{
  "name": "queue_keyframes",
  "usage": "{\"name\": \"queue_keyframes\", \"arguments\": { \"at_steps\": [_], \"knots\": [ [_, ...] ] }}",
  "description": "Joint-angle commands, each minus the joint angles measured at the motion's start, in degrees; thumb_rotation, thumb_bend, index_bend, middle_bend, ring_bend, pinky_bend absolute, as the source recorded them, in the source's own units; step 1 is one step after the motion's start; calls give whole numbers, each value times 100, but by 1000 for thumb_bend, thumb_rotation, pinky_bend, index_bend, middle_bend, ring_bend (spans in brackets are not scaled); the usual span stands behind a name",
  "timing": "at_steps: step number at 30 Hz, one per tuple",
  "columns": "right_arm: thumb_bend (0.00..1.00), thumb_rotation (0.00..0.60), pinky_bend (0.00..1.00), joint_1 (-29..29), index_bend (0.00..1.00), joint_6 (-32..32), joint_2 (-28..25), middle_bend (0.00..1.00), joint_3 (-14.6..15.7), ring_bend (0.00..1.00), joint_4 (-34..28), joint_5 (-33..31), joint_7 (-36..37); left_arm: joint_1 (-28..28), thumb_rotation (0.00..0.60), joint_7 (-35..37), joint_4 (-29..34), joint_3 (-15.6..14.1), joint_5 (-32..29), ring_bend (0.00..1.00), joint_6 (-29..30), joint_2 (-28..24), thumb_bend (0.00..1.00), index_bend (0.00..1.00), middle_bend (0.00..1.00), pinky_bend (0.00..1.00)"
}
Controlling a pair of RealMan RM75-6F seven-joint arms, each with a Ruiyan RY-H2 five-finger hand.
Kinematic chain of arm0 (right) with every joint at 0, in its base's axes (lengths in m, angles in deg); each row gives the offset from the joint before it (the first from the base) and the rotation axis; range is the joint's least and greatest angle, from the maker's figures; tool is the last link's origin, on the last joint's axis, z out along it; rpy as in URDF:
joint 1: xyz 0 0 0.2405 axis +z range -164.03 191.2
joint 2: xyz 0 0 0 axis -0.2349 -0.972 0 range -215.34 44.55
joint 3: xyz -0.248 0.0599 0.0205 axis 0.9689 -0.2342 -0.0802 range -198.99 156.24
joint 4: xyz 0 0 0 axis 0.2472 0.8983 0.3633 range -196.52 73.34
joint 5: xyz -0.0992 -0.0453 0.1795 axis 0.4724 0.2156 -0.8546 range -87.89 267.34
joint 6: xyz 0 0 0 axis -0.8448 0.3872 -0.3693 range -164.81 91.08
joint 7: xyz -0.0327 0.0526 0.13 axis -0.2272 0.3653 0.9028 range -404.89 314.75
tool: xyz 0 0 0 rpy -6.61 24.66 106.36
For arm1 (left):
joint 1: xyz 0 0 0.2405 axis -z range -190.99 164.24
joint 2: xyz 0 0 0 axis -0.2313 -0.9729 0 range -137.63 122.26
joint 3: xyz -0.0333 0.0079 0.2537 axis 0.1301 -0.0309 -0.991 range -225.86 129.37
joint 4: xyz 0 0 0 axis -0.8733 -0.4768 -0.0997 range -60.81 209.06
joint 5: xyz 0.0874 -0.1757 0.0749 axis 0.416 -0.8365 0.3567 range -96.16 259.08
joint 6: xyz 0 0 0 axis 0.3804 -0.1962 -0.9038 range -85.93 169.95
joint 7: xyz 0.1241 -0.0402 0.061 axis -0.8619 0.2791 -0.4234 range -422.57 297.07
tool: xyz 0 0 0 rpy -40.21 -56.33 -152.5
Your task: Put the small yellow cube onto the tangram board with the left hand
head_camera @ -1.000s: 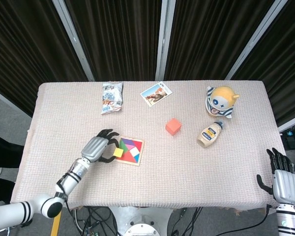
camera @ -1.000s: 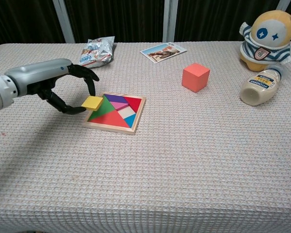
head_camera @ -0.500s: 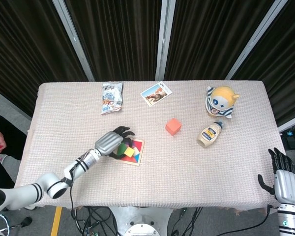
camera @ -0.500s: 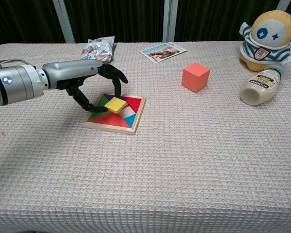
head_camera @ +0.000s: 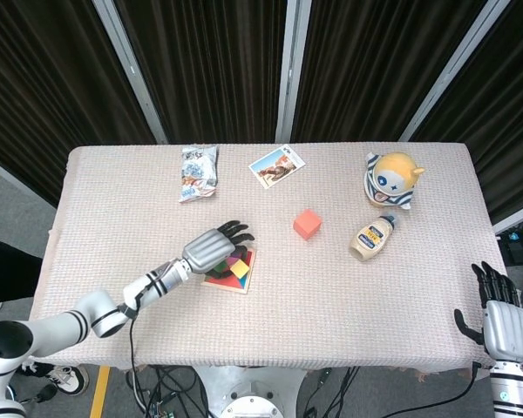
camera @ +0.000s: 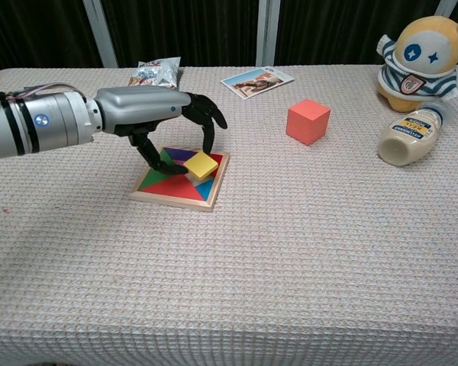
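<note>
The small yellow cube [camera: 201, 165] is sitting between a finger and the thumb of the left hand [camera: 162, 114], right over the tangram board [camera: 182, 178]. The cube is tilting a little, and it looks like it is touching the colored pieces or is just above them; I cannot tell which. The hand is pinching the cube while its other fingers are stretched out away from it. The wooden board is lying flat on the table [camera: 290, 244], near the front left part. To do this step well, I think the hand needs to bring the cube down until it is lying flat on the board, and then let its fingers open slowly. If it is letting go too fast, the cube may roll off the right edge, because it is close to that side. The fingers should also be lifting straight up so they are not pushing the board. Farther off, an orange cube [camera: 307, 120] is resting well apart from the board. The right hand [head_camera: 503, 320] is waiting at the table's near right corner, holding nothing, with its fingers apart.
</note>
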Motion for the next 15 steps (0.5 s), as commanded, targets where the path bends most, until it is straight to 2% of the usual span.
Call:
{"name": "queue_keyframes", "arguments": {
  "at_steps": [1,15],
  "knots": [
    [257,600,0,6,0,-16,0,0,-1,0,3,-9,-4,65,600,-46,-125,-59,36,0,51,47,324,504,143,0],
    [257,600,0,11,0,-23,-1,0,-1,0,-10,-20,-36,230,600,28,-661,-339,141,0,251,180,324,505,143,0]
  ]
}}
